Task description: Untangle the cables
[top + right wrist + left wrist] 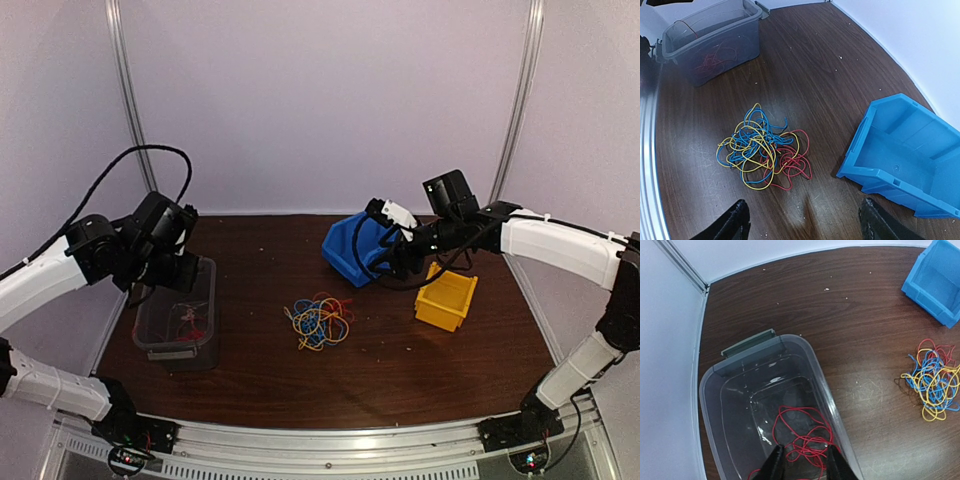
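Note:
The cables [319, 320] lie as a tangle of blue, yellow and red wires on the dark wooden table; the same cables [762, 147] show in the right wrist view and at the right of the left wrist view [932, 385]. A separate red cable [805, 440] lies curled inside the clear plastic bin [810, 360]. My left gripper [804, 452] hovers over that bin, its jaws apart with nothing between them; the red cable lies below. My right gripper [804, 210] hangs wide open above bare table, between the tangle and the blue bin [905, 150].
The clear bin [150, 340] stands at the left. A blue bin [350, 245] sits tipped at the back centre, and a yellow bin [445, 300] stands to its right. White walls close in the table on three sides.

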You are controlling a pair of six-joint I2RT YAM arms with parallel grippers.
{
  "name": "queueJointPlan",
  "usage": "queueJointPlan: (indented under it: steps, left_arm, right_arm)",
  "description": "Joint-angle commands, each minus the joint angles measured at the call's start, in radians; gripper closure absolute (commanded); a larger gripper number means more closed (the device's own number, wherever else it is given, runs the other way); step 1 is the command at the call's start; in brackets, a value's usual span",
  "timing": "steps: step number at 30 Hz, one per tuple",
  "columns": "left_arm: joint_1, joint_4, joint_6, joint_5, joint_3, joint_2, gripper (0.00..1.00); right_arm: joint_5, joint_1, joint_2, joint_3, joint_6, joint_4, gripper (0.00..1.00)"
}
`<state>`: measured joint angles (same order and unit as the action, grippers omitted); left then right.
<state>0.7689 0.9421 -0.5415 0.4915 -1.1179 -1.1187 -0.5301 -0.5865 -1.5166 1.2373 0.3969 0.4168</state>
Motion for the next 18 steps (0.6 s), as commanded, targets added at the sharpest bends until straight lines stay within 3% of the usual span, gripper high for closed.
queueJointPlan:
  steps: [1, 4, 8, 14, 18]
  left_arm:
    - [-0.008, -0.098, 0.083, -0.058, -0.057, -0.037, 0.78]
    - [-0.008, -0.173, 0.124, -0.109, -0.102, -0.082, 0.98]
    - [-0.008, -0.331, 0.183, -0.229, -0.150, -0.138, 1.00]
    - [-0.008, -0.549, 0.202, -0.400, -0.199, -0.256, 0.60]
    - [-0.008, -0.661, 0.197, -0.525, -0.166, -0.342, 0.52]
  right_arm:
    - [-0.002, 0.008, -0.003, -0.005, 0.008, 0.006, 0.24]
    - [-0.006, 0.008, -0.007, -0.008, 0.008, 0.014, 0.24]
    - [-0.015, 0.008, 0.004, -0.022, 0.010, 0.007, 0.25]
    - [-0.064, 0.043, 0.010, -0.062, -0.044, -0.096, 0.30]
    - [-0.114, 0.063, -0.029, -0.031, -0.038, -0.075, 0.39]
